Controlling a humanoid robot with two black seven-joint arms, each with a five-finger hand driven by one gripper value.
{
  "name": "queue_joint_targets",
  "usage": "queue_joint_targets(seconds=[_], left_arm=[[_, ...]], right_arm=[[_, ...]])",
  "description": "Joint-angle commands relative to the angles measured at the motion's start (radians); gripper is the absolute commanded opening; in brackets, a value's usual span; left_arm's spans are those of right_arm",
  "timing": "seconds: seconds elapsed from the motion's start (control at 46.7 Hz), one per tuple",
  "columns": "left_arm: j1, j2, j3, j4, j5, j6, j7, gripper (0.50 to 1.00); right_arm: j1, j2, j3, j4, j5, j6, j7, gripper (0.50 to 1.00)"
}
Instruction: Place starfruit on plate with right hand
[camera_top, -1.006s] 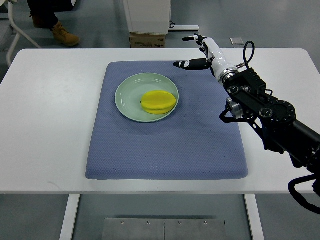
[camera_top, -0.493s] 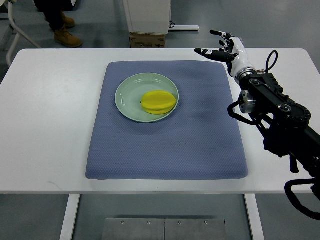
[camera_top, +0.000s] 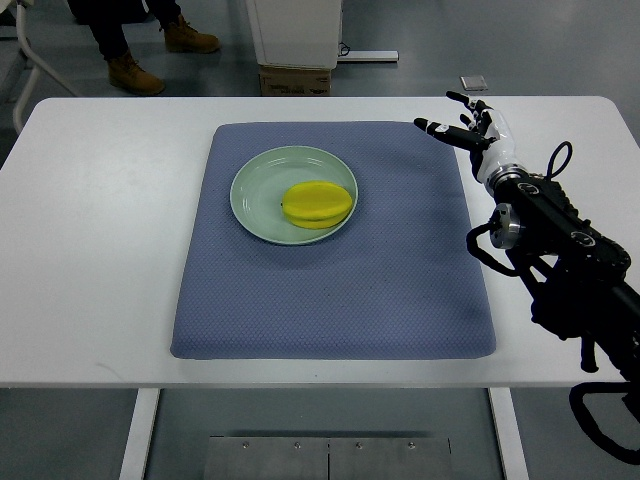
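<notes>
Right hand (camera_top: 470, 128) withdrawn rightward, one starfruit (camera_top: 317, 204), one plate (camera_top: 256, 185)

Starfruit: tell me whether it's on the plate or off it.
On. The yellow starfruit lies inside the green plate, toward its right rim; the right robot hand is open and well clear.

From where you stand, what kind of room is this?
Probably a lab or workshop: a bare grey floor, a white table bearing a blue mat, and a person's work boots nearby.
</notes>
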Motion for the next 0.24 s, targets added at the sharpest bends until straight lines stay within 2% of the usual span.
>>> queue_joint_targets(seconds=[0.0,0.214], left_arm=[[0.0,0.0,0.0,0.0,0.0,0.0,0.0,1.0],[0.0,0.0,0.0,0.0,0.0,0.0,0.0,1.0]], right_arm=[[-0.001,0.0,0.0,0.0,0.0,0.0,0.001,1.0],[-0.001,0.0,-0.002,0.003,0.0,0.0,0.012,1.0]])
